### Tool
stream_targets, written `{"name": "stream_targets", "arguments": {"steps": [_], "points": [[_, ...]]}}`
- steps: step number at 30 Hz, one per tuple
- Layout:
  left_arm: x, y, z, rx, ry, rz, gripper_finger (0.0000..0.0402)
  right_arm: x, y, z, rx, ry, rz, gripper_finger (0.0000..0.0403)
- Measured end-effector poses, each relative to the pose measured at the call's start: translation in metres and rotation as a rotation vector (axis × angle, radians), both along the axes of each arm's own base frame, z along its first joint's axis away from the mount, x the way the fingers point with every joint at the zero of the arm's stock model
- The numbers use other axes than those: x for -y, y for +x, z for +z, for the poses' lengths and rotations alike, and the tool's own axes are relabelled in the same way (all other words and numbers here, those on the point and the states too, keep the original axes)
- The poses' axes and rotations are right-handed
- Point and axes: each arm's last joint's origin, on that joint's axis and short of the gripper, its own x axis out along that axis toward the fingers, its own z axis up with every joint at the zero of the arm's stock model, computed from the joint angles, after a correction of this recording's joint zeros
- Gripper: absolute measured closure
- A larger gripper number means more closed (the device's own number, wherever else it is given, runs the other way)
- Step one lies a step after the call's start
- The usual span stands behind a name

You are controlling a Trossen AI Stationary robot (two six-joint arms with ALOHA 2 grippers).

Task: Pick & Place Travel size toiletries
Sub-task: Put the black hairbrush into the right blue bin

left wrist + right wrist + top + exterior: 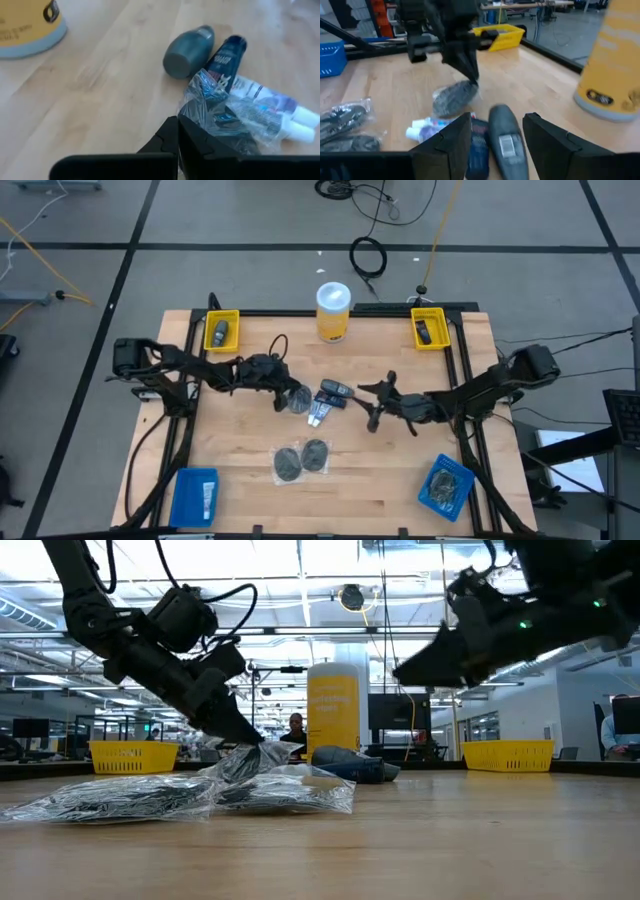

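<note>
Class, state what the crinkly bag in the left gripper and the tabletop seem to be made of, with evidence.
Bag: apparently thin clear plastic film, glossy; it wrinkles and shows its contents. Tabletop: looks like pale wood, matt; plank lines and grain show. The left gripper pinches the bag.

light: bright, even overhead | shadows: soft | blur: right wrist view smeared | low view: backlit arms

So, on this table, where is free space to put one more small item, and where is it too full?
Bare wood lies between the blue bin and the two mesh discs, and between those discs and the other blue bin. The middle is crowded: the left gripper, shut on a clear bag, the tubes and the open right gripper sit close together.
</note>
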Motion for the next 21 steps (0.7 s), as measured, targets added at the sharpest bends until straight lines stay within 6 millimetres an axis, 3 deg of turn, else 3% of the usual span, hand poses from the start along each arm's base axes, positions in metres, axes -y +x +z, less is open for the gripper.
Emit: {"name": "stream_targets", "arguments": {"steps": [5,10,15,21], "points": [[0.007,0.001,0.010,0.049,0.013,-0.025,0.0401,0.003,-0.014,-0.009,0.045,0.062,-0.010,0.0232],[0.015,0.001,0.027,0.127,0.049,-0.068,0.0401,0.004,-0.011,-0.021,0.015,0.112,0.000,0.0232],[0.025,0.004,0.036,0.207,0.077,-0.112,0.0401,0.009,0.015,-0.021,0.008,0.158,0.088,0.0221],[0.032,0.007,0.041,0.262,0.086,-0.140,0.0401,0.016,0.060,-0.024,0.017,0.192,0.107,0.0162]]}}
